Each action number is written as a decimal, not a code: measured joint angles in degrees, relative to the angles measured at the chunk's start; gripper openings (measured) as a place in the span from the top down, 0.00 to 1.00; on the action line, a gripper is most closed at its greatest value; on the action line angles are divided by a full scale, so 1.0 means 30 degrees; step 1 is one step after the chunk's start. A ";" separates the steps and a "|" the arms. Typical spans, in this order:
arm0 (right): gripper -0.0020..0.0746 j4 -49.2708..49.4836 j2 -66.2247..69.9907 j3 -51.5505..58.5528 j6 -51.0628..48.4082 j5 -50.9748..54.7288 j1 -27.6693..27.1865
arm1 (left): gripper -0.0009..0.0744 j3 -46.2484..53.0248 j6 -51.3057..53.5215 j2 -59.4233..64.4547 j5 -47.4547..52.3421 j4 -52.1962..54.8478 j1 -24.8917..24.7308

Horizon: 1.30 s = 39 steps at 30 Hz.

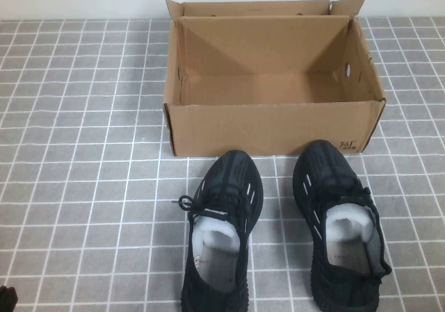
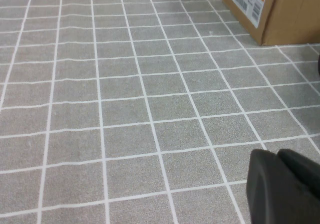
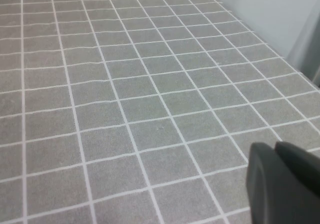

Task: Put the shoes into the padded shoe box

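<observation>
The two black knit sneakers stand side by side on the grey tiled cloth, toes toward the box: the left shoe point(image 1: 221, 235) and the right shoe point(image 1: 339, 222). The brown cardboard shoe box point(image 1: 271, 126) stands open and empty just behind them, with the small black print at its front right corner. One corner of the box, with a label on it, shows in the left wrist view point(image 2: 287, 14). My left gripper point(image 2: 278, 155) is shut and empty, low at the near left edge of the table point(image 1: 5, 298). My right gripper point(image 3: 275, 147) is shut and empty over bare tiles, out of the high view.
The grey tiled cloth point(image 1: 83, 152) covers the table on both sides of the box. A pale wall point(image 3: 280, 9) runs along the table's right edge in the right wrist view.
</observation>
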 joint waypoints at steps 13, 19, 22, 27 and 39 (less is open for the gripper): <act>0.98 0.0000 0.0000 0.0000 0.0000 -0.0578 0.0000 | 0.99 0.0000 0.0000 0.0000 0.0000 0.0000 0.0000; 0.98 0.0000 0.0000 0.0000 0.0000 -0.2858 0.0000 | 0.99 0.0000 0.0000 0.0000 0.0000 0.0000 0.0000; 0.98 0.0000 0.0000 0.0000 0.0000 -0.3924 0.0000 | 0.99 0.0000 0.0000 0.0000 0.0000 0.0000 0.0000; 0.98 -0.0079 0.0000 0.0000 0.0000 -0.5123 0.0000 | 0.99 0.0000 0.0000 0.0000 0.0000 0.0000 0.0000; 0.98 -0.0151 0.0000 0.0000 0.0000 -0.9376 0.0000 | 0.99 0.0000 0.0000 0.0000 0.0000 0.0000 0.0000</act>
